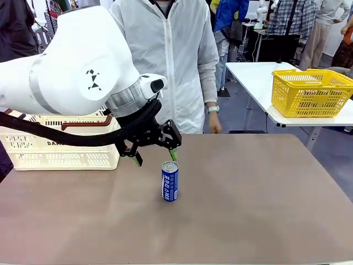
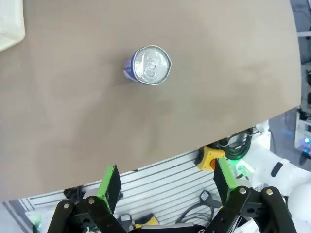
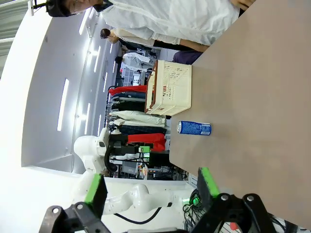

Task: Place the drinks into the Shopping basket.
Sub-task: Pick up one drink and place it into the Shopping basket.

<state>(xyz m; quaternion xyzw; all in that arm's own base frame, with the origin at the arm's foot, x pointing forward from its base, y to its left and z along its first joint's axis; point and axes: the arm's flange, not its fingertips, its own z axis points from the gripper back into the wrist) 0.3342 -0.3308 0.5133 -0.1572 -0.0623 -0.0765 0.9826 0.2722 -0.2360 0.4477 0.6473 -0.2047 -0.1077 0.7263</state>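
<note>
One drink, a blue can (image 1: pixel 170 181) with white print and a silver top, stands upright near the middle of the brown table. My left gripper (image 1: pixel 155 157) hovers open just above it and a little to its left, with nothing between the green pads. From the left wrist, the can's top (image 2: pixel 149 65) lies ahead of the open left gripper (image 2: pixel 166 179). The Shopping basket (image 1: pixel 55 157), cream with a brown rim, sits at the table's far left. My right gripper (image 3: pixel 151 187) is open and empty off the table's edge, looking at the can (image 3: pixel 194 128) and the basket (image 3: pixel 172 92).
A person in a white coat (image 1: pixel 171 61) stands at the far side, one hand (image 1: pixel 214 124) hanging by the table edge. A yellow mesh basket (image 1: pixel 311 91) rests on another table at the back right. The brown table (image 1: pixel 259 204) is bare to the right of the can.
</note>
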